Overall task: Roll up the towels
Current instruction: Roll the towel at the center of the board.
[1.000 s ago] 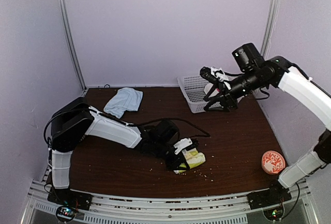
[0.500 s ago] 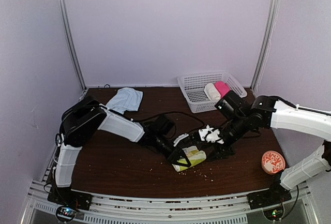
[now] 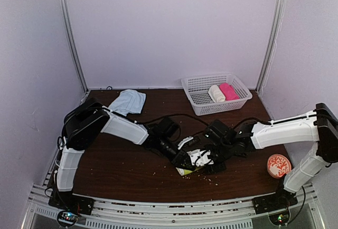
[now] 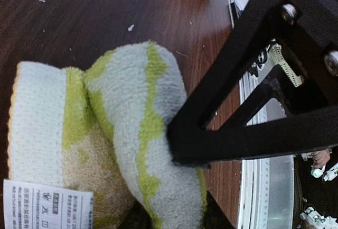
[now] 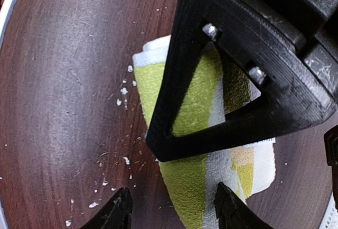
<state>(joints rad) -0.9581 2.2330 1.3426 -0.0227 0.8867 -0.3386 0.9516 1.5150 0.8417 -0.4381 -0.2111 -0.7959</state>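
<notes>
The yellow-green and white towel [image 3: 184,171] lies rolled at the table's middle front, mostly hidden under both grippers. My left gripper [image 3: 186,157] comes from the left. In the left wrist view its fingertips press both sides of the roll [image 4: 142,134], so my left gripper [image 4: 177,217] is shut on it. My right gripper [image 3: 204,159] reaches in from the right. In the right wrist view it [image 5: 174,213] stands open astride the towel's end [image 5: 193,181], one fingertip [image 5: 119,213] over bare table. The pale blue towel [image 3: 127,102] lies crumpled at the back left.
A white basket [image 3: 193,83] at the back right holds a cream roll [image 3: 216,93] and a pink roll [image 3: 228,90]. A red-and-white round bowl [image 3: 278,165] sits at the front right. White crumbs [image 5: 124,89] dot the brown table beside the towel.
My right arm swung down from the basket to the yellow-green towel at the table's middle. The left gripper stayed on the roll, shifting slightly right.
</notes>
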